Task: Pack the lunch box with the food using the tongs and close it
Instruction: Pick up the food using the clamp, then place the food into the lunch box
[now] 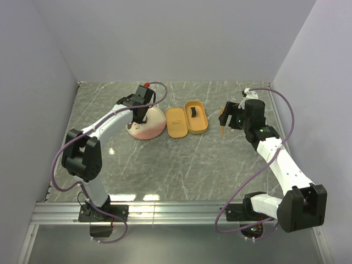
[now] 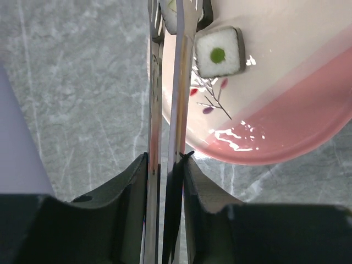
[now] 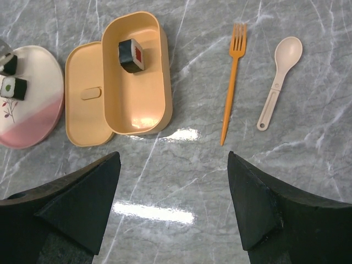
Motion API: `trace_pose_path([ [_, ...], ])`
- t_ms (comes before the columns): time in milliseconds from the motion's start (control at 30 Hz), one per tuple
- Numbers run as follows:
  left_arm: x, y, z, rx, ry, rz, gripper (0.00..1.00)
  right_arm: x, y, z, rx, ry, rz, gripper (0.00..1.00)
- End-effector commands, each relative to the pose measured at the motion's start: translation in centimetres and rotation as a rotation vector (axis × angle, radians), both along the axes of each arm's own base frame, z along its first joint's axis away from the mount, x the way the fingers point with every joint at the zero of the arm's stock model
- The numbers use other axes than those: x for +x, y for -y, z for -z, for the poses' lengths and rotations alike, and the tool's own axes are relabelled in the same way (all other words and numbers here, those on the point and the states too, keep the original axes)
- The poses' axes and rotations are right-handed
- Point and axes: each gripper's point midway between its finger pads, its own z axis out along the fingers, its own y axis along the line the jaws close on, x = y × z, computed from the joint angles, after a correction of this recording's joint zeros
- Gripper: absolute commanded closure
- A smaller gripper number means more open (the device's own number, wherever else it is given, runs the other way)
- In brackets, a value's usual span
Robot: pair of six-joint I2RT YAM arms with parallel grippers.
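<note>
Since probably light, soft and easily crushed, best nipped gently across opposite dark flanks: small sushi-like cubes [image 2: 219, 53], dark outside, pale within. Two on the round cream-and-pink plate [image 2: 286, 115], one green-centred, the other under the tips of the long slim silver metal tongs [image 2: 180, 88], whether pinched, impossible to tell. Clamped on those tongs: the left gripper [image 2: 165, 159]. Inside the small oval orange-tan lunch box [image 3: 146, 104], matching flat oval lid [image 3: 82, 115] alongside: the red-centred third cube [image 3: 132, 55]. Spread wide and empty: the right gripper [image 3: 170, 165].

Orange-tan lunch box [image 3: 137, 104], cream-and-pink plate [image 3: 38, 93], orange fork [image 3: 232, 82], beige spoon [image 3: 289, 52]
</note>
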Motion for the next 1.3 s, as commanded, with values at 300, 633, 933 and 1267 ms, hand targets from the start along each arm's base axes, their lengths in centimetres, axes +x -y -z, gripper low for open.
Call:
trace_pose_path([
  [300,3.0,6.0,-7.9,-0.092,0.202,0.059,0.75,1.1,-0.3,-3.0,0.027,0.088,0.016,0.15],
  [633,0.6,18.3,-9.5,-0.271,0.202,0.257,0.74,1.9,0.1,-5.0,0.041,0.125,0.056,0.15],
  [933,-2.5,24.2,-8.7,-0.350,0.150,0.373,0.73,1.5,0.5,-4.2,0.044,0.109,0.062,0.15],
  [1267,-2.4,26.5,-7.3,-0.388,0.114,0.386,0.73,1.2,0.7,-3.9,0.036,0.102,0.060,0.15],
])
